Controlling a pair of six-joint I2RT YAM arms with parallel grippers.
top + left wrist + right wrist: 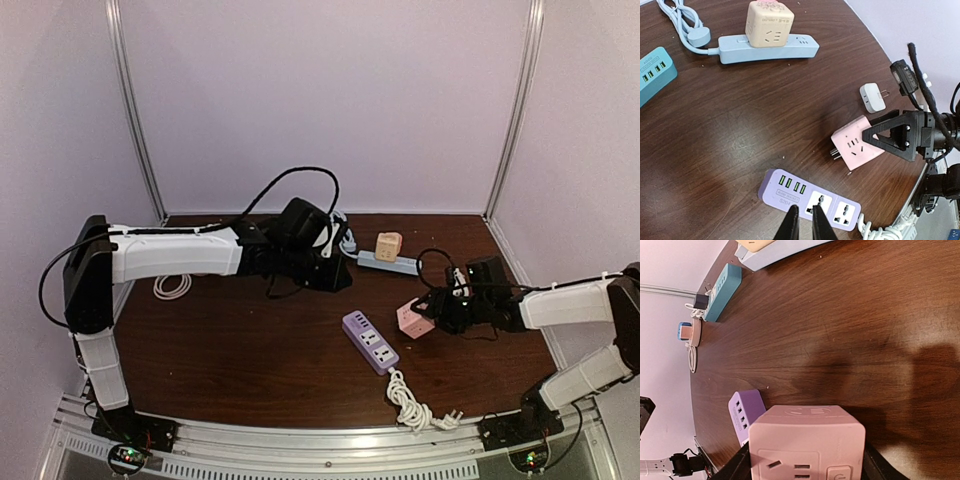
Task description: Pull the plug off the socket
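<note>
The pink cube plug (413,319) (856,145) (807,445) is out of the socket, its metal prongs (835,153) bare. My right gripper (430,312) (805,467) is shut on it, a black finger (895,137) on each side, holding it tilted just above the table. The purple socket strip (370,341) (810,198) (745,410) lies flat a little to the cube's left, apart from it. My left gripper (338,277) (804,212) hangs over the table behind the strip, its fingers nearly together with nothing between them.
At the back, a beige cube (388,245) (770,22) sits in a light blue strip (390,264) (770,49). Also on the table are a teal strip (652,72) (722,292), a small white adapter (872,97), the purple strip's coiled white cable (415,400) and a white cable (172,287).
</note>
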